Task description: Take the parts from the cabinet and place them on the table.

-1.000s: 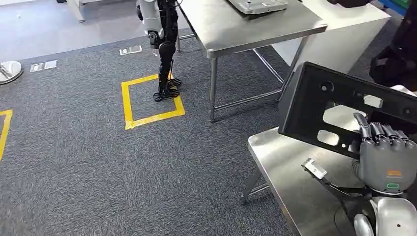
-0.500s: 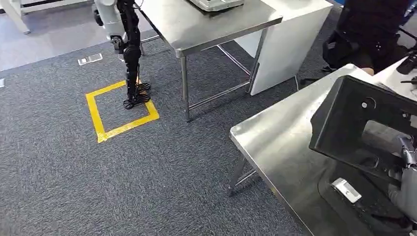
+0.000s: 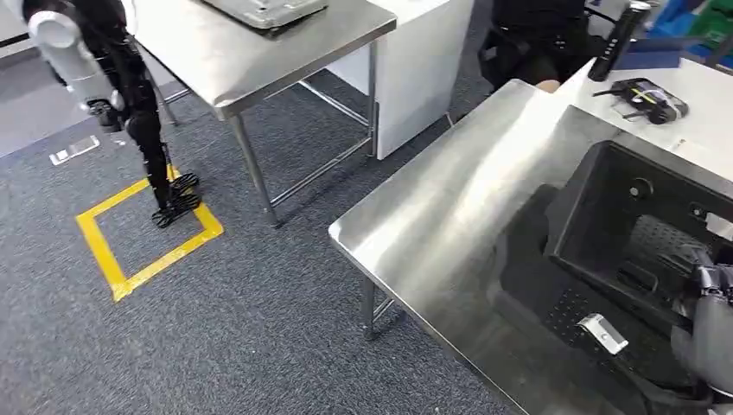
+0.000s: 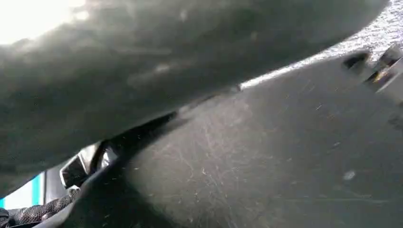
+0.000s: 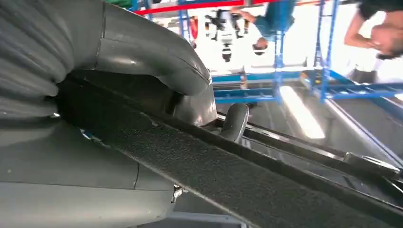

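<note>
A large black plastic part (image 3: 640,233) with cut-outs hangs low over the near steel table (image 3: 441,216), at the right of the head view. My right hand (image 3: 710,327) grips its near edge at the frame's lower right. Up close, the right wrist view has the thumb and fingers of that hand (image 5: 142,52) wrapped around the part's textured black rim (image 5: 228,178). In the left wrist view my left hand (image 4: 142,61) is a blurred grey mass lying close over the part's scratched black surface (image 4: 266,161); whether it grips is unclear.
A second steel table (image 3: 285,52) holding a grey metal piece stands beyond, with a white box (image 3: 415,52) beside it. Another robot's leg (image 3: 143,130) stands in a yellow tape square (image 3: 147,238) on the carpet. A white desk (image 3: 691,95) with cables and a seated person (image 3: 536,35) lie behind.
The camera has swung right, so the whole scene slid left and the near table takes up more of the picture. The black part now hangs lower and flatter over that table.
</note>
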Robot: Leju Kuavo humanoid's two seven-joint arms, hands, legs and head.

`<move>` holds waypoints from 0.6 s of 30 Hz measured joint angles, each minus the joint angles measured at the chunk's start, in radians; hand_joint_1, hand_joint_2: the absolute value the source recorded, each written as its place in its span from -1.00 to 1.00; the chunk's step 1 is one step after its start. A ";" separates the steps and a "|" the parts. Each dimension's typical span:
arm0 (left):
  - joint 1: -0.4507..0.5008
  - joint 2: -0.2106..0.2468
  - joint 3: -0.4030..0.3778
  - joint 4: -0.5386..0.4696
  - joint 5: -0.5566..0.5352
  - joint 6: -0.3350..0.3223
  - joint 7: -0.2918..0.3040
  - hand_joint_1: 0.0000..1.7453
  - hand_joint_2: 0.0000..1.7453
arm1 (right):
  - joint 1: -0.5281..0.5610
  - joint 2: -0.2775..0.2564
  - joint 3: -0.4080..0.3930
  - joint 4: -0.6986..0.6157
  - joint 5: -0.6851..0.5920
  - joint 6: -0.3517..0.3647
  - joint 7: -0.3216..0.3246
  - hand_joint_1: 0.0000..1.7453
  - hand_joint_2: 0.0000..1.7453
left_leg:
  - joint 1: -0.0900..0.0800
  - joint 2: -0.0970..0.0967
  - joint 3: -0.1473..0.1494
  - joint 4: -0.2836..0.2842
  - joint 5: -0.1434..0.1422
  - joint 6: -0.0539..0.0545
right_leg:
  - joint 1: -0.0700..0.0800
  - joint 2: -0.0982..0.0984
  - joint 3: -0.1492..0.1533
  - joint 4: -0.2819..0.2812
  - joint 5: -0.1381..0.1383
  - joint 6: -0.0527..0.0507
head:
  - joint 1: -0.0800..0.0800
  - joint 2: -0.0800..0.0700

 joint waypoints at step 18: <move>-0.003 -0.005 0.000 0.002 -0.024 0.020 0.019 -1.00 -1.00 | -0.146 -0.019 0.126 0.264 -0.140 0.119 0.077 1.00 1.00 | 0.005 0.060 0.103 -0.292 0.154 0.045 | -0.005 -0.081 -0.028 0.044 -0.021 0.075 | 0.014 0.000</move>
